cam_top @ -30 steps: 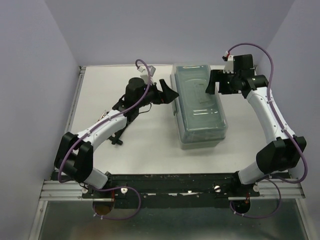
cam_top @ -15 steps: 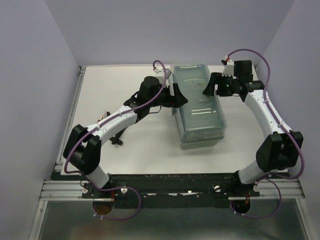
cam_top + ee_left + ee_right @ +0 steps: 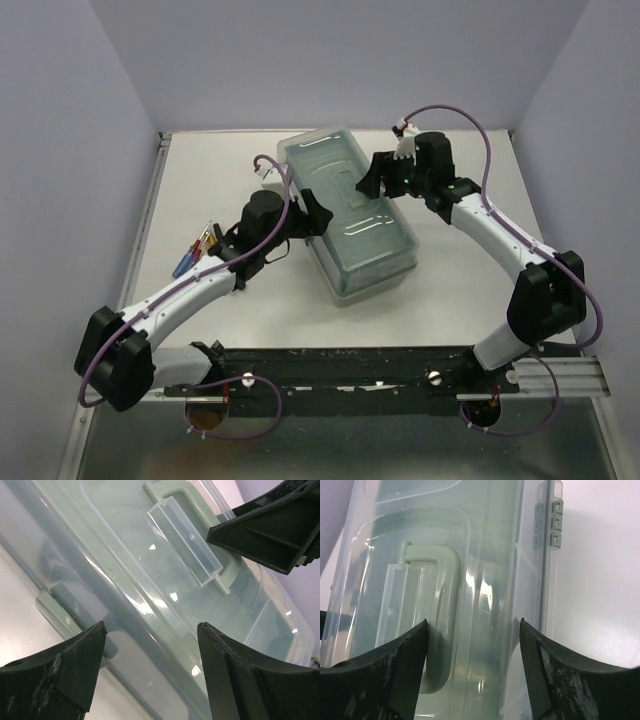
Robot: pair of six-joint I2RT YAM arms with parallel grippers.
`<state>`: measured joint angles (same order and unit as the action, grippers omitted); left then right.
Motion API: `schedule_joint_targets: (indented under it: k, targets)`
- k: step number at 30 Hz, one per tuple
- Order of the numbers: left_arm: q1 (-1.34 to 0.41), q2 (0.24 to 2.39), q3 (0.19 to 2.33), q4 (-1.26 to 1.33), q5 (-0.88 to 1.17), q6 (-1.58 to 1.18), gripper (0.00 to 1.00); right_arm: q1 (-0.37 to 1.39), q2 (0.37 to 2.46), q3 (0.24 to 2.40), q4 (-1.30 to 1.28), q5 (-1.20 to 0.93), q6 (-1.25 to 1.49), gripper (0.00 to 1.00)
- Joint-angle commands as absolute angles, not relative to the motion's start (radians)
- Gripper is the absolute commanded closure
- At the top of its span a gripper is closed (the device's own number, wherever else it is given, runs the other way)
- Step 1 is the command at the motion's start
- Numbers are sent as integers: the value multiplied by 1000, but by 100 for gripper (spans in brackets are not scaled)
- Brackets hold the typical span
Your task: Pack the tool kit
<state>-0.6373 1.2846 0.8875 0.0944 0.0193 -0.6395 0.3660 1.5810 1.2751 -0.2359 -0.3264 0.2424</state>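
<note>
The tool kit (image 3: 368, 238), a sage-green box with a translucent lid, lies shut and skewed on the white table. My left gripper (image 3: 312, 210) is at its left long side. In the left wrist view that gripper (image 3: 151, 625) stands open across the lid's edge (image 3: 125, 555), near a green latch (image 3: 55, 612). My right gripper (image 3: 372, 185) is over the lid from the right. In its wrist view it (image 3: 473, 621) is open, with one finger beside the green handle (image 3: 442, 580) and the other at the lid's right edge.
Hand tools with red and blue handles (image 3: 197, 248) lie at the table's left, beside my left forearm. Lilac walls close in the back and both sides. The black rail (image 3: 350, 360) runs along the near edge.
The tool kit has slid left and toward me and turned, its far end swinging left. Both grippers moved with it, and both narrowed slightly.
</note>
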Motion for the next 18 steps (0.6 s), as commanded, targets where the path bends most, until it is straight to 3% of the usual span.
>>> schedule_joint_targets:
  k: [1,18]
  targets:
    - [-684,1172,809,153,-78,-640,19,545,1692,1161,-431,-583,391,23]
    - [-719,1341,1003,296,-2,-561,19,486,1684,936,-311,-561,459,23]
